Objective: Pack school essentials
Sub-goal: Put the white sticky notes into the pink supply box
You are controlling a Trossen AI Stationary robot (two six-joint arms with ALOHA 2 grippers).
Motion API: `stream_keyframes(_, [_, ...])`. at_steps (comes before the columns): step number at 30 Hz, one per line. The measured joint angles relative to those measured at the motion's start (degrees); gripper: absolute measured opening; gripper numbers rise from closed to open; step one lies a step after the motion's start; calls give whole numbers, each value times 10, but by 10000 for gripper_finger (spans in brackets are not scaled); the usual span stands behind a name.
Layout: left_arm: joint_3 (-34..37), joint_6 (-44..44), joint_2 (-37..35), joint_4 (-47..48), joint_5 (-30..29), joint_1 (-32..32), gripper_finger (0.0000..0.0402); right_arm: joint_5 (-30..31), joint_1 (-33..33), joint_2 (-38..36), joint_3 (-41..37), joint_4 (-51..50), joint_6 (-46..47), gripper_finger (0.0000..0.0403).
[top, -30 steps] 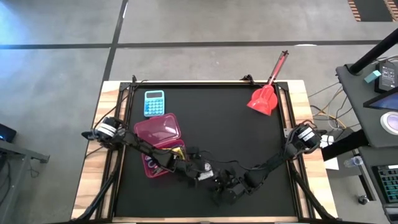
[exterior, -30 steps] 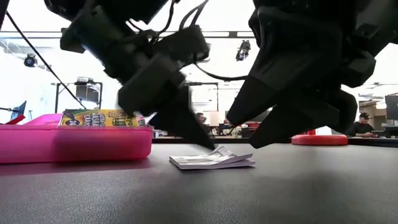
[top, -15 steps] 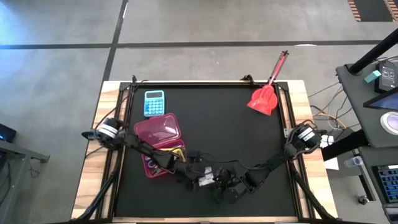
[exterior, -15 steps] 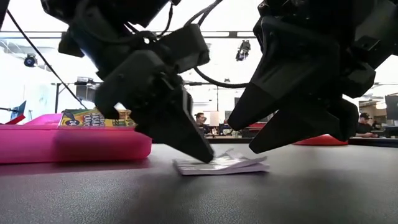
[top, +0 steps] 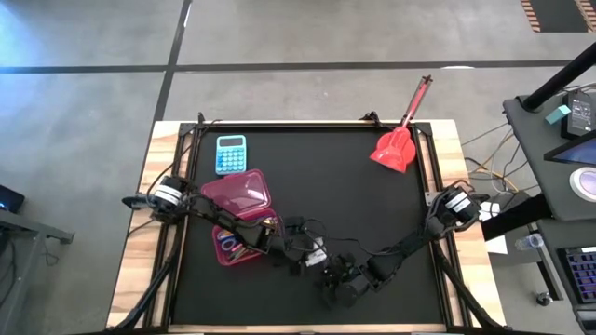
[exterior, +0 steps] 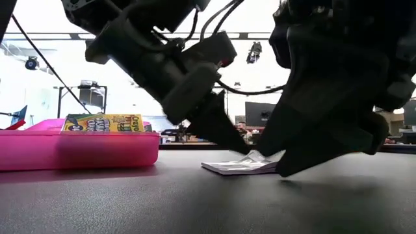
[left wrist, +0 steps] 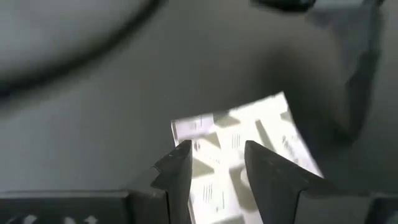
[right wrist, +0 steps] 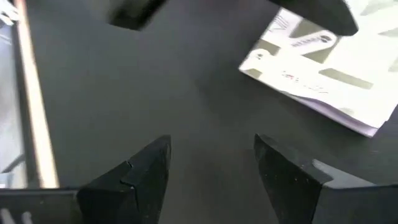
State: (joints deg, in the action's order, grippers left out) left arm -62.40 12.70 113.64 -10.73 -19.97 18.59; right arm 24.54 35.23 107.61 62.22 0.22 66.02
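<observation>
A small flat white packet (exterior: pixel 239 166) with grey print lies on the black table mat, near the front middle. My left gripper (left wrist: pixel 216 163) slants down onto it, open, a finger at either side of the packet's middle (top: pixel 315 250). My right gripper (right wrist: pixel 213 167) hovers open just to the near right of the packet (right wrist: pixel 323 74), apart from it in its wrist view. An open pink case (top: pixel 238 212) sits at the left, a yellow-green crayon box (exterior: pixel 104 123) standing in it. My left gripper has its open fingertips (exterior: pixel 246 151) down on the packet's printed top face (left wrist: pixel 219 146), coming from above and from the table's left at a slant. Nothing is pinched between the fingers. The packet lies flat on the mat; its top layer bulges up by the tips (exterior: pixel 258 156).
A blue calculator (top: pixel 231 154) lies at the far left. A red long-handled scoop (top: pixel 396 146) rests at the far right corner, its handle over the edge. The mat's middle and far parts are bare.
My left gripper has moved toward the table's right edge, fingertips on the packet. The packet has slid along the mat with it, still flat, ending close beside my right gripper. The gap between the fingers is unchanged.
</observation>
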Motion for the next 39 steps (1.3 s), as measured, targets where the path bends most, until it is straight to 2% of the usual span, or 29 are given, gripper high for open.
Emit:
stream_keyframes(7, [-8, -1, -5, 4, 30, 2, 132, 12, -14, 5, 0, -38, -12, 221])
stream_keyframes(11, [-9, 1, -21, 61, 47, 4, 132, 28, -26, 6, -1, -46, -44, 221])
stream_keyframes(14, [-8, 3, -29, 98, 50, 6, 132, 52, -37, 6, -1, -56, -97, 221])
stream_keyframes(18, [-8, -15, -36, 122, 82, 10, 132, 77, -52, 8, -3, -66, -192, 221])
stream_keyframes(22, [-8, -17, -37, 144, 91, 10, 132, 86, -70, 8, -3, -63, -279, 221])
stream_keyframes(25, [-8, -16, -39, 147, 90, 9, 132, 85, -83, 8, -3, -63, -306, 221])
stream_keyframes(34, [-8, -29, -37, 141, 89, 6, 132, -7, -79, -41, 1, -162, -161, 221])
stream_keyframes(39, [-7, -27, -19, 105, 86, -2, 132, -10, -58, -73, -3, -217, -99, 221])
